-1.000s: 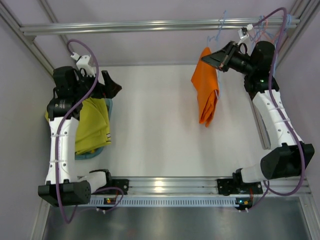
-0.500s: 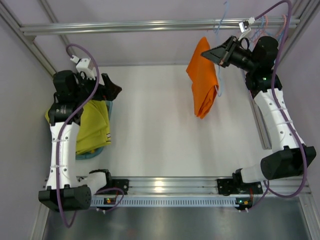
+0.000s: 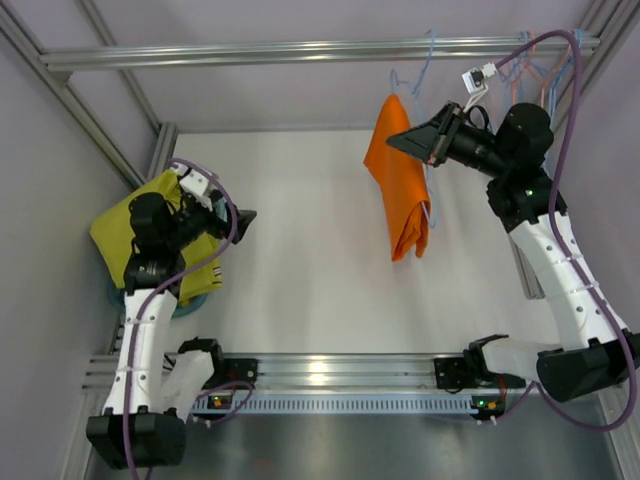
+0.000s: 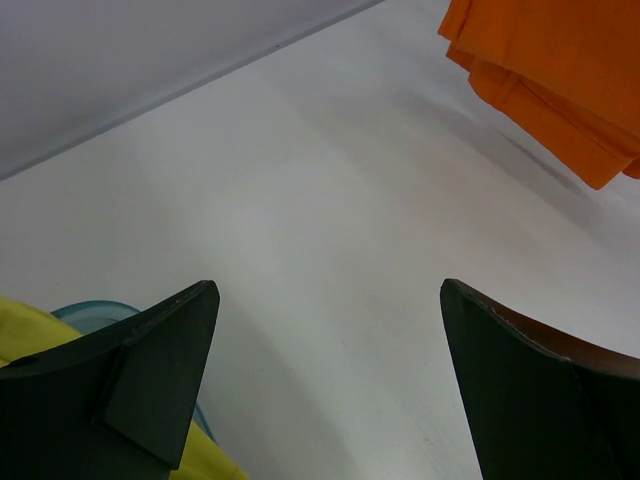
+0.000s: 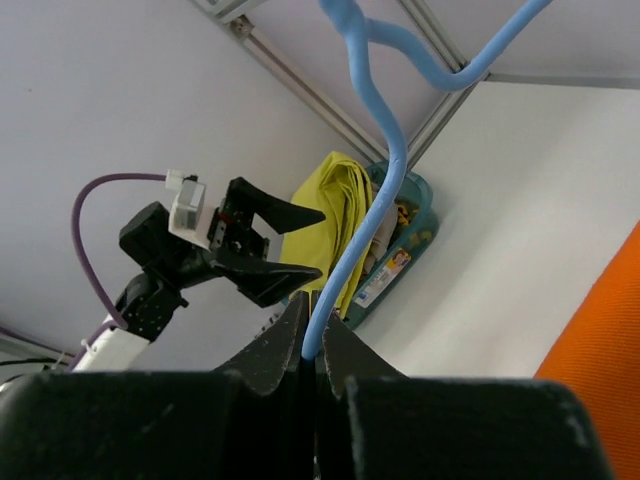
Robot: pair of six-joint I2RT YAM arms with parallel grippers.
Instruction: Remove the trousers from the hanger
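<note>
left tool [image 3: 240,225], open, has moved down toward yellow trousers [image 3: 110,235] lying at 9 o'clock; right tool [image 3: 398,142], clenched on hanger [image 5: 350,22], has swung orange trousers [image 3: 400,180] toward 12 o'clock, so that pair is still hung and needs removing.

White table [image 3: 300,260], aluminium frame [image 3: 300,50]

A robotics lab cell, shown by its aluminium-profile frame [image 3: 300,50], plain grey walls [image 3: 280,95] and white table [image 3: 300,270].

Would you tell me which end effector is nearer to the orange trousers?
Right. The right end effector grips the blue hanger beside the orange trousers; the left end effector is far off, by the yellow trousers.
</note>
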